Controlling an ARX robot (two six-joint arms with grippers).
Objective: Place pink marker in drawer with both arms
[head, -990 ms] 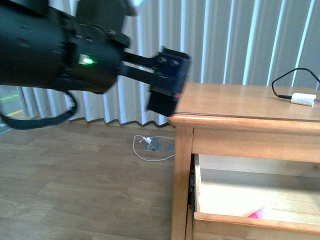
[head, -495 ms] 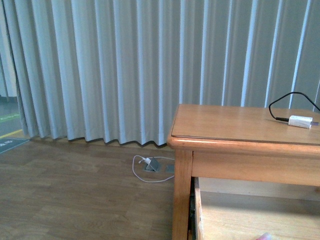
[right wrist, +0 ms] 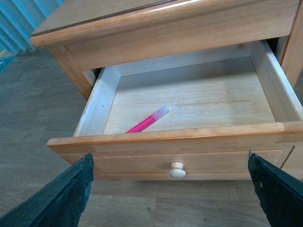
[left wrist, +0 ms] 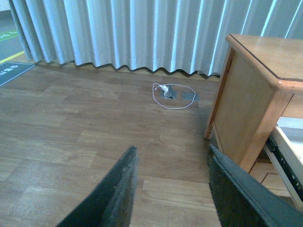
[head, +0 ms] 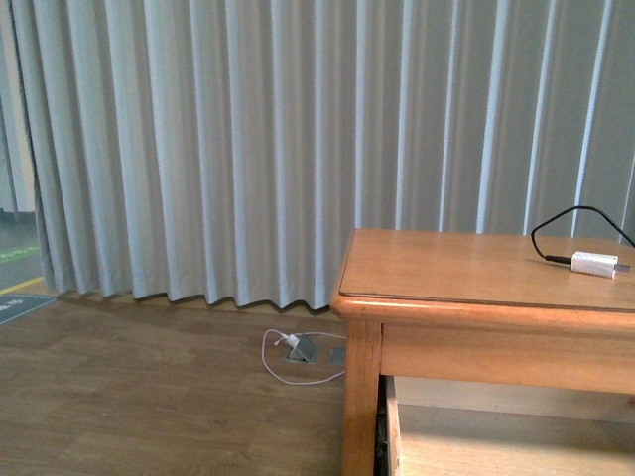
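In the right wrist view the wooden drawer (right wrist: 189, 158) stands pulled open, its round pale knob (right wrist: 177, 170) facing me. The pink marker (right wrist: 147, 120) lies loose on the drawer's pale floor, near the front left. My right gripper (right wrist: 171, 163) is open and empty, its fingers spread wide in front of the drawer face. My left gripper (left wrist: 171, 153) is open and empty above the wood floor, beside the table's leg (left wrist: 265, 127). In the front view only a corner of the drawer (head: 496, 446) shows under the table top (head: 466, 268); the marker and both arms are out of view there.
A white adapter with black cable (head: 593, 264) lies on the table top at the right. A white cord and grey floor socket (head: 303, 349) lie on the floor by the grey curtain (head: 248, 149); they also show in the left wrist view (left wrist: 170, 92).
The left arm that filled the front view a second ago has left it. The view has tilted upward, so the marker has dropped out of the bottom edge.
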